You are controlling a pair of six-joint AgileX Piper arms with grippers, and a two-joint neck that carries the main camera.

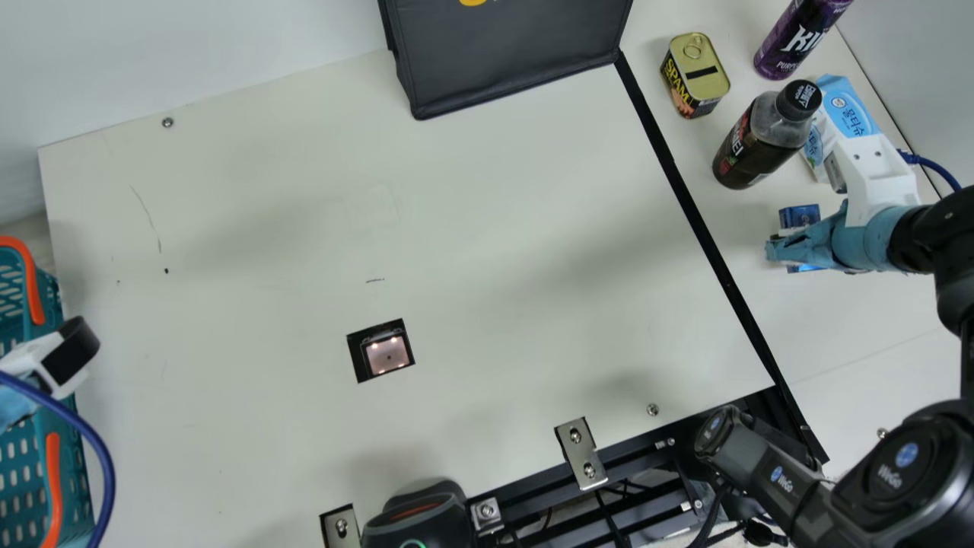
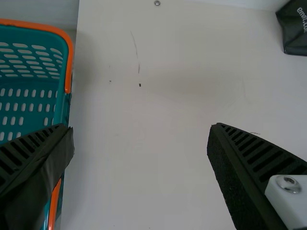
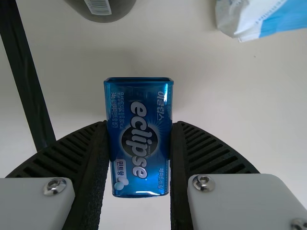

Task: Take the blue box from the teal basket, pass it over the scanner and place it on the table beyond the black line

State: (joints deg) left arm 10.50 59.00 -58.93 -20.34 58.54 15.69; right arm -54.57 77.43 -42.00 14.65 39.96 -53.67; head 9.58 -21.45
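1. Main view: the cream table (image 1: pixel 472 228) runs up to a pale wall, with a black bag (image 1: pixel 510 53) at its far edge and the scanner (image 1: pixel 388 355) set into its surface. Beyond the black line (image 1: pixel 695 211) stand a yellow can (image 1: pixel 701 72), a dark bottle (image 1: pixel 761 141) and a purple can (image 1: pixel 795 42), with a wipes pack (image 1: pixel 848 106) near them.
2. There, too, my right gripper (image 1: pixel 793 247) has the blue box (image 1: pixel 799 216) pinched, past the line; the box is held clear of the table. I hold my left gripper (image 1: pixel 14 403) by the teal basket (image 1: pixel 65 472).
3. Left wrist view: my fingers are spread wide with nothing between them, one overlapping the basket's side in sight.
4. Right wrist view: my two ribbed fingers press the box's opposite sides, its printed face toward my camera.
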